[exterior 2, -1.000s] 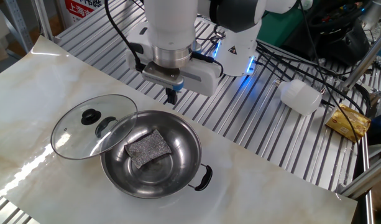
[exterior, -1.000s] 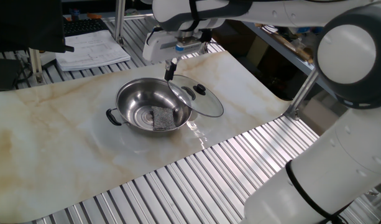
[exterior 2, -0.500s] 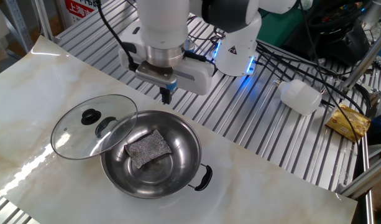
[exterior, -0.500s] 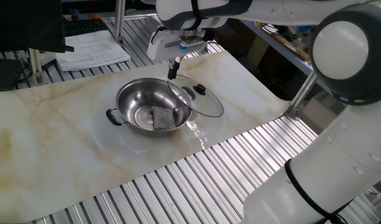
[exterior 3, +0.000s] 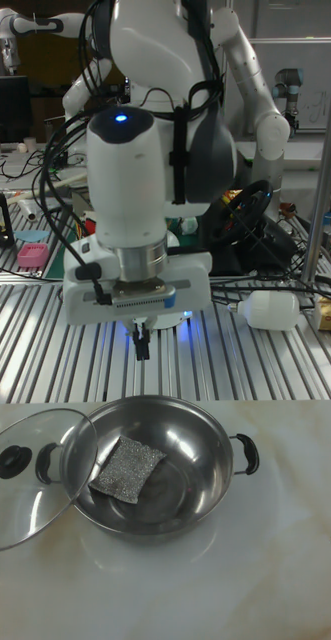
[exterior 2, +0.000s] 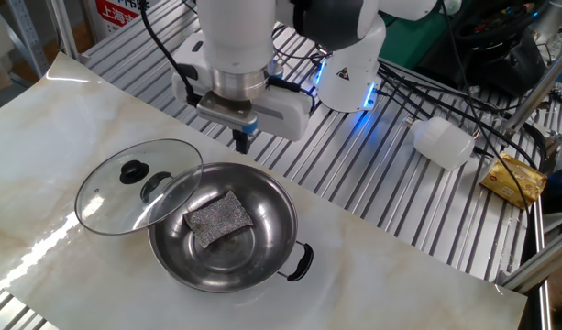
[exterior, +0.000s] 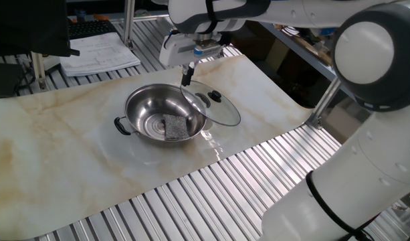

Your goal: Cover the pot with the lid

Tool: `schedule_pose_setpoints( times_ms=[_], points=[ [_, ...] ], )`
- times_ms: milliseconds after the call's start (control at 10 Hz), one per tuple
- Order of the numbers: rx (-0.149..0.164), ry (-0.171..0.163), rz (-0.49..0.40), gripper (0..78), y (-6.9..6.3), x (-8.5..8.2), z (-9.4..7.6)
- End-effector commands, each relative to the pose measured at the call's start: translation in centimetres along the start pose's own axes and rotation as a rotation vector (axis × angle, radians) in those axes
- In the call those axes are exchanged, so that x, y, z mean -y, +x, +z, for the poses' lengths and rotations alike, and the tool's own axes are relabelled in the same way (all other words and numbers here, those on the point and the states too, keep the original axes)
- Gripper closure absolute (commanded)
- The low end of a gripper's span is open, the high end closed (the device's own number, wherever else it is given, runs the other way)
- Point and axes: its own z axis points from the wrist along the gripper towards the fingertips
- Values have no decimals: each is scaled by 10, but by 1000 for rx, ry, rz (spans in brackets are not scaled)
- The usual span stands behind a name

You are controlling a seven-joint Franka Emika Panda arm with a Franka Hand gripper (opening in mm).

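The shiny steel pot [exterior: 146, 109] [exterior 2: 267, 246] [exterior 3: 193, 468] stands uncovered on the marble mat, with a grey scouring pad [exterior 2: 218, 218] lying inside. The glass lid [exterior: 221, 108] [exterior 2: 115, 188] [exterior 3: 15, 500] with its black knob leans tilted on the pot's rim, over one black handle. My gripper [exterior: 186, 73] [exterior 2: 243, 140] [exterior 3: 141, 345] hangs above the far rim of the pot. Its fingers are shut with nothing between them. It sits a short way from the lid and touches neither thing.
A white light bulb [exterior 2: 443, 142] [exterior 3: 275, 310] and a yellow packet [exterior 2: 514, 179] lie on the slatted table behind the mat. Papers [exterior: 101, 53] sit at the far corner. The mat's front edge [exterior: 191, 171] runs close to the pot.
The gripper has shifted slightly sideways toward the lid's side. Pot, lid and pad have not moved.
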Motion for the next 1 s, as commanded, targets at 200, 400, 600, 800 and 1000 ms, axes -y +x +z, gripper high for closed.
schedule_pose_setpoints(
  times_ms=[200,400,600,800,1000],
  points=[
    [-1,23,-9,776,-12,45,6],
    [-13,50,13,776,-10,62,11],
    [-17,49,3,776,-14,80,16],
    [-23,44,9,776,-17,96,29],
    [14,53,23,776,-13,98,66]
  ],
)
